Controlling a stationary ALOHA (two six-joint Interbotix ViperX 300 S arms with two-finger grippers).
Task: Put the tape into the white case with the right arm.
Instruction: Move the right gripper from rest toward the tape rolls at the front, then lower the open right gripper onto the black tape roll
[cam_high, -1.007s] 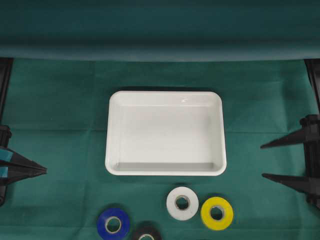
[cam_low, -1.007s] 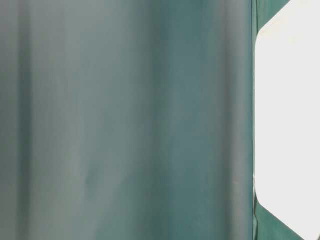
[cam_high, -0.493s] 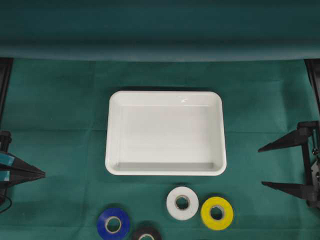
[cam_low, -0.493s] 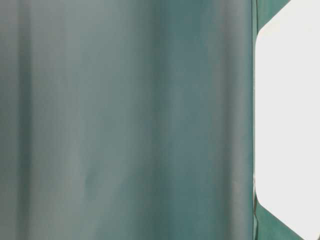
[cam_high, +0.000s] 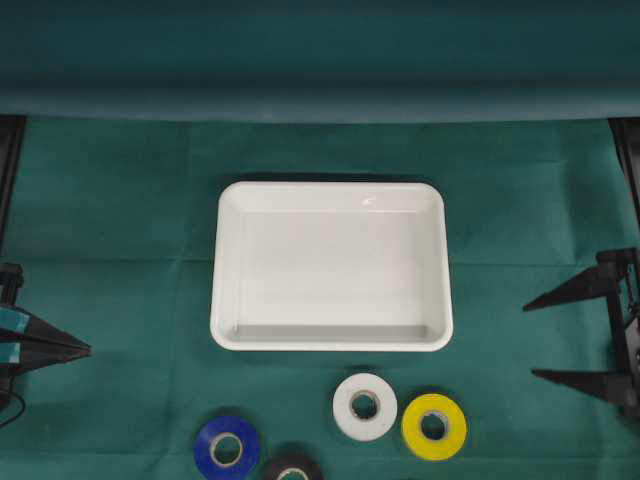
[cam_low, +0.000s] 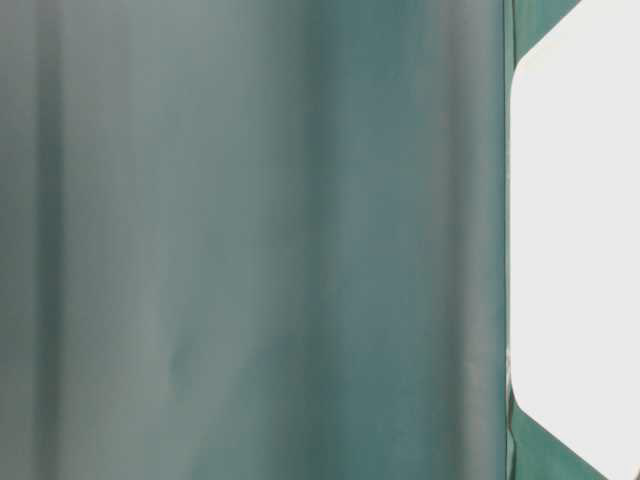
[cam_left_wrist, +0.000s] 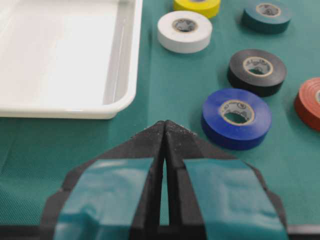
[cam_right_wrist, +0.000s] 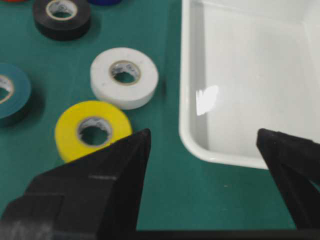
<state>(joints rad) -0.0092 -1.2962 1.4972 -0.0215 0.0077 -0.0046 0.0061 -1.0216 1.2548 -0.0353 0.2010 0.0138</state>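
Overhead exterior view: white case (cam_high: 331, 266) sits mid-tabletop on the green cloth (cam_high: 120, 200), nothing inside it. Right gripper (cam_high: 529, 339) at the right edge, jaws spread wide, holding nothing, tips pointing toward the case and well apart from it. Left gripper (cam_high: 88, 348) at the left edge, light-blue bands on the fingers, jaws pressed together to a single point, nothing between them, also aimed toward the case and well apart from it. Tape rolls lie in a row on the cloth below the case in this view: white tape (cam_high: 365, 406) and yellow tape (cam_high: 434, 426) just beside each other, nearer the right jaws; blue tape (cam_high: 227, 447) and black tape (cam_high: 293, 467) nearer the left jaws, black one cut by the frame edge. Right wrist view: open jaw tips frame the near corner of the case; yellow roll just ahead of the left-hand tip, white roll beyond it, a teal tape (cam_right_wrist: 10, 95) and the black roll further off to the side. Left wrist view: closed tips, blue roll just ahead to one side, a red tape (cam_left_wrist: 309, 102) at the frame edge. Table-level view mostly blurred green, unreadable.
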